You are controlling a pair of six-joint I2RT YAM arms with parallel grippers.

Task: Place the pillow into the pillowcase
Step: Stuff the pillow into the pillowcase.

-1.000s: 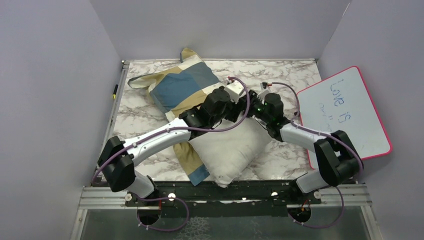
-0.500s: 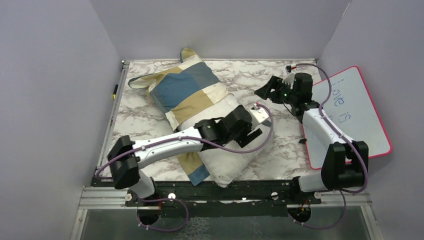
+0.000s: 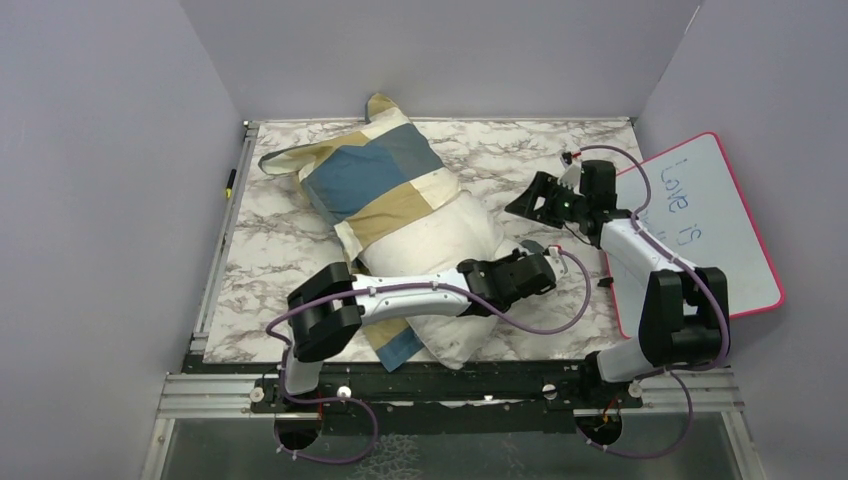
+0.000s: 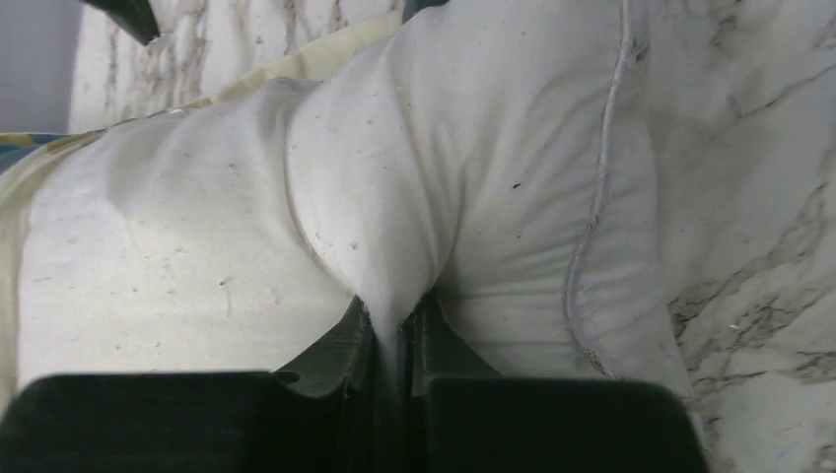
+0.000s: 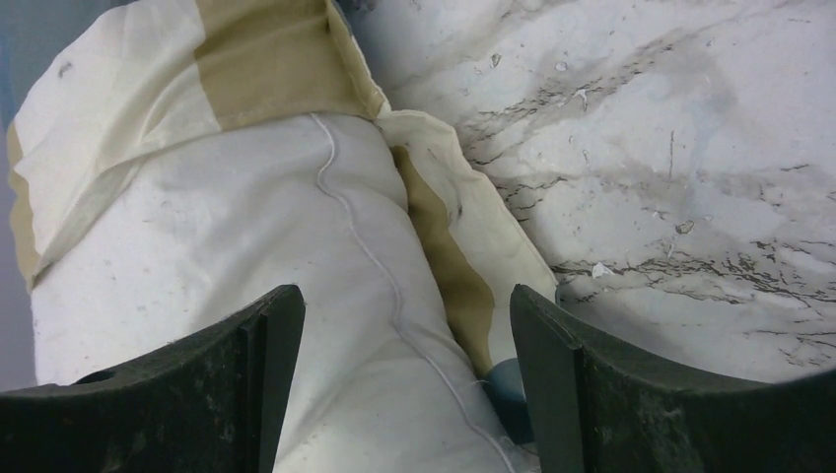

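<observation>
The left arm [image 3: 400, 295] lies low along the near edge of the table [image 3: 270, 240], its elbow folded back near its base and its forearm running rightward over the pillow [image 3: 440, 235]. The left gripper [image 3: 540, 268] sits at the pillow's right side; the wrist view shows its fingers [image 4: 355, 340] clenched on a raised fold of the pillow's white fabric. The right arm [image 3: 640, 255] rises from the near right corner and reaches toward the far edge, wrist bent leftward. The right gripper [image 3: 527, 198] hovers released, fingers [image 5: 266, 325] spread wide, above the pillow's seam and the rim of the pillowcase [image 3: 365, 175]. The pillow lies diagonally from the middle of the near edge toward the far left corner. Its far half is inside the pillowcase and its near half is bare, with a strip of the case under its near end. Counted: two arms, two grippers, one pillow, one pillowcase, one whiteboard [image 3: 720, 230] at the right edge
</observation>
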